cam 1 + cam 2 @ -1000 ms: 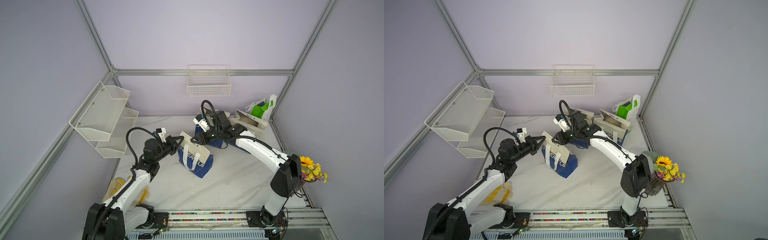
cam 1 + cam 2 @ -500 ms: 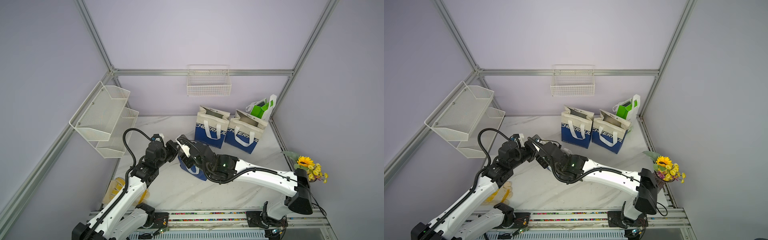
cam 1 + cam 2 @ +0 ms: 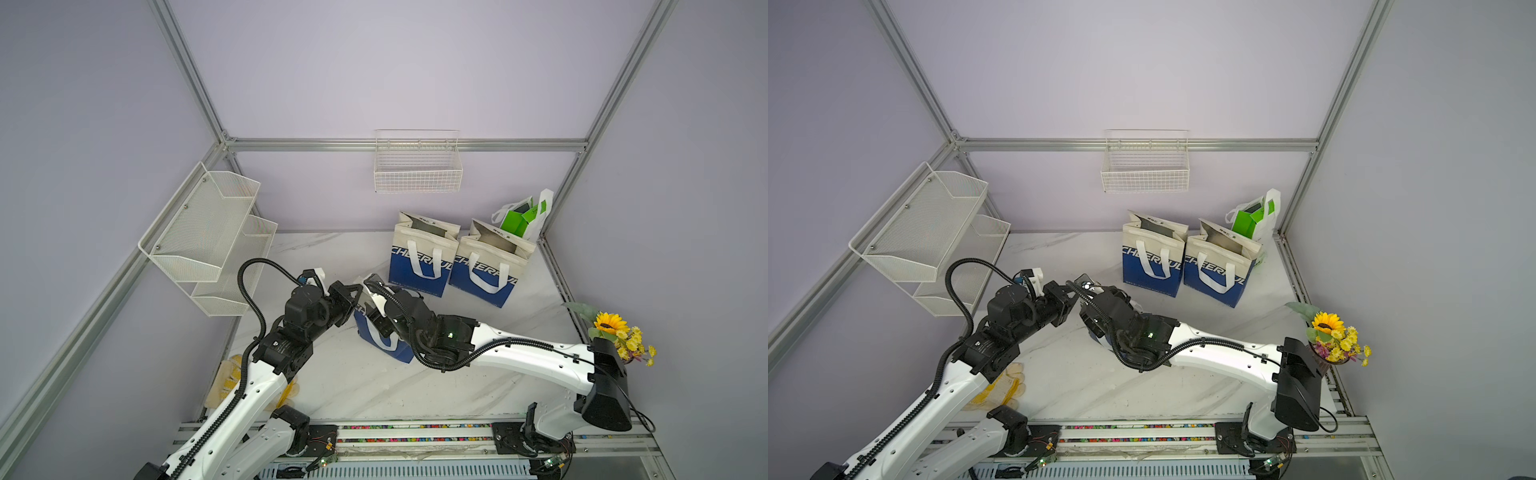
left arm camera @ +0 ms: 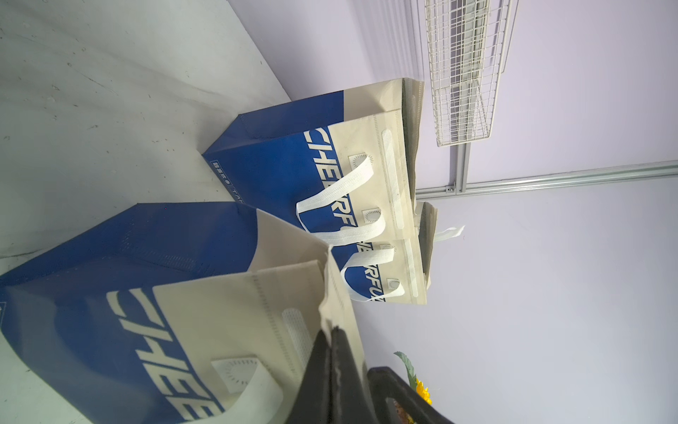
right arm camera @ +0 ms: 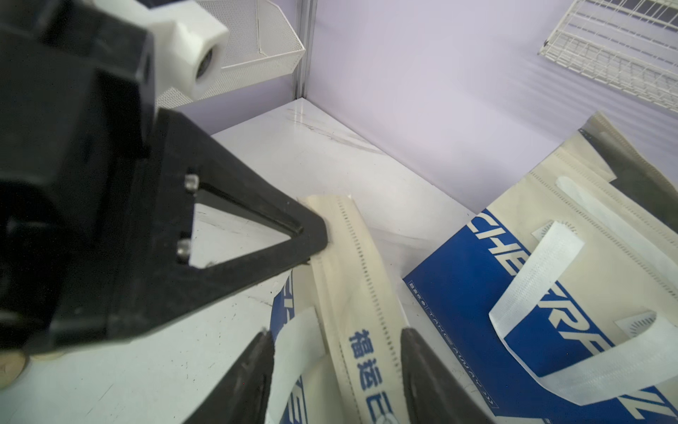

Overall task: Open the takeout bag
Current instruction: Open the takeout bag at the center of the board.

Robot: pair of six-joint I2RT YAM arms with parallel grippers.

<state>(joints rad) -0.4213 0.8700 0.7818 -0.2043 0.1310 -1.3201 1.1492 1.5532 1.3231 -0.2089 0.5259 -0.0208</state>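
Takeout bag (image 3: 395,353): centre of worktop (image 3: 357,386), half hidden by arms in both top views | right wrist view: left gripper (image 5: 312,238) jaws pinching its cream rim; right gripper (image 5: 335,352) jaws spread astride that rim | rear bags (image 3: 422,266): mouths open, contents unseen | white bag (image 3: 544,203): holds green box (image 3: 517,220)

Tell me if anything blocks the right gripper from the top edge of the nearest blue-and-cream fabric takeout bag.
Nothing visible does. The right gripper is open, and the cream top strip of the blue-and-cream fabric takeout bag runs between its jaws. The left gripper is shut on that strip farther along, clear of the path.
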